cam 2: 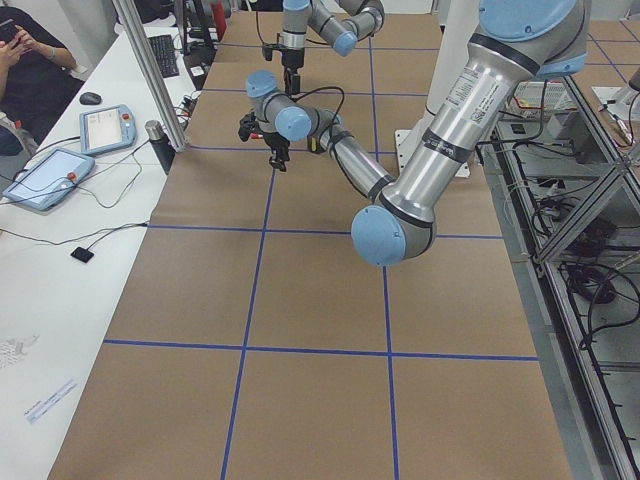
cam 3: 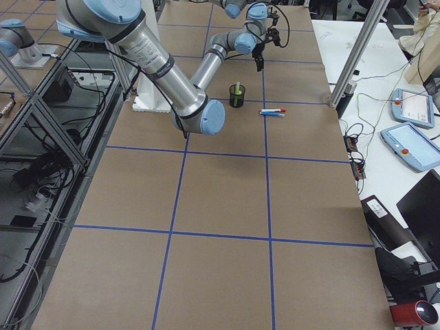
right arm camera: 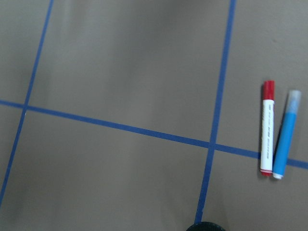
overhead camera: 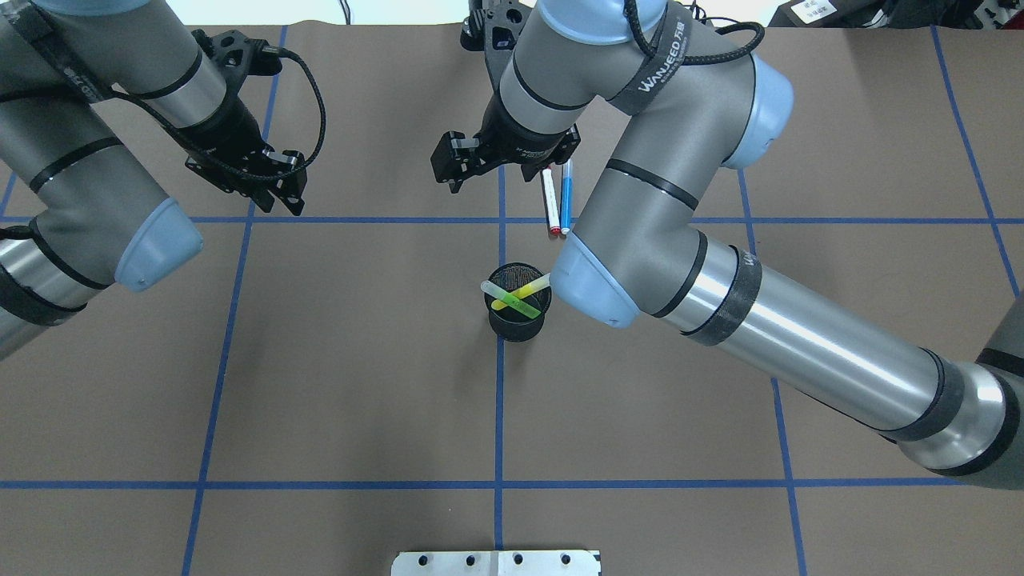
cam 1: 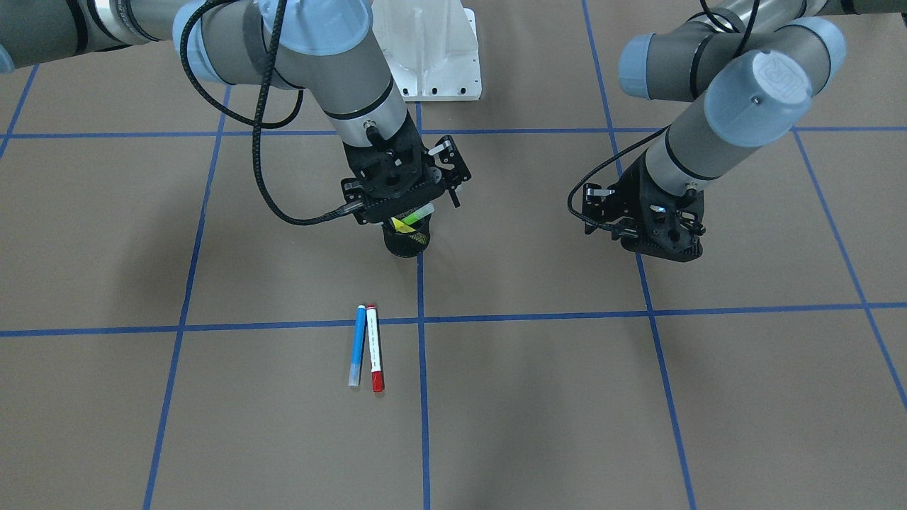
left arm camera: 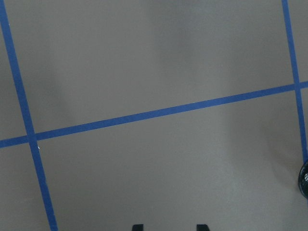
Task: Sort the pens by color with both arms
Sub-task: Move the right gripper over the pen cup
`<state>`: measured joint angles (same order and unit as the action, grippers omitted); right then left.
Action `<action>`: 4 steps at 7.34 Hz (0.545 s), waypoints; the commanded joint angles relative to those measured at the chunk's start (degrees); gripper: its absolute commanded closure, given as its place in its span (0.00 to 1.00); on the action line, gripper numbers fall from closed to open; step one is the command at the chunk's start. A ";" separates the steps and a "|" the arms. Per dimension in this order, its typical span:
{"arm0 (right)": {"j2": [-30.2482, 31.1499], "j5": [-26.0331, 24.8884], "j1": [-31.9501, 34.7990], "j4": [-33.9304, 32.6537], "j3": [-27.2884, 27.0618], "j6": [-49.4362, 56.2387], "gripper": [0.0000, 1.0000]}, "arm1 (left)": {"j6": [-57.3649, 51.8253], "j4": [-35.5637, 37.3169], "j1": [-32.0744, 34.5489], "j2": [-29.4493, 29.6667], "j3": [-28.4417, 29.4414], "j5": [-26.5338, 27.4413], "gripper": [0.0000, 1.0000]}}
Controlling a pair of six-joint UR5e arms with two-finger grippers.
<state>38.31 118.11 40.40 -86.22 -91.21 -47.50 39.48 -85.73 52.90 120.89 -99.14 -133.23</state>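
Black mesh cup (overhead camera: 518,328), nearest the robot and just short of the raised right hand (overhead camera: 504,160), holds the green pen (overhead camera: 530,310) and yellow pen (overhead camera: 501,304), crossed and leaning on its rim, probably because they outreach it. Beyond that hand, the blue clear-capped pen (cam 1: 358,345) and white red-capped pen (cam 1: 373,347) lie side by side on the brown surface (cam 1: 531,397), seemingly a sorted pair. The right hand is spread wide. The left hand (left arm camera: 169,226), well aside, is half open and empty.

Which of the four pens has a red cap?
The white-bodied pen, lying flat beside the blue pen; the green pen and yellow pen stand crossed in the black cup.
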 commanded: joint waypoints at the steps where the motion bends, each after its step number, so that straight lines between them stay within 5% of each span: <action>1: -2.17 -0.34 -0.32 -0.09 3.38 10.88 0.07 | -0.01 1.25 0.01 -0.92 -0.44 -1.49 0.52; 4: -4.74 -0.86 -1.99 -0.17 11.04 21.63 0.10 | -0.01 3.46 0.28 -2.57 -1.66 -2.65 0.52</action>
<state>33.91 117.67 39.03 -86.33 -82.61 -29.97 39.46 -83.09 53.11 119.32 -100.12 -135.41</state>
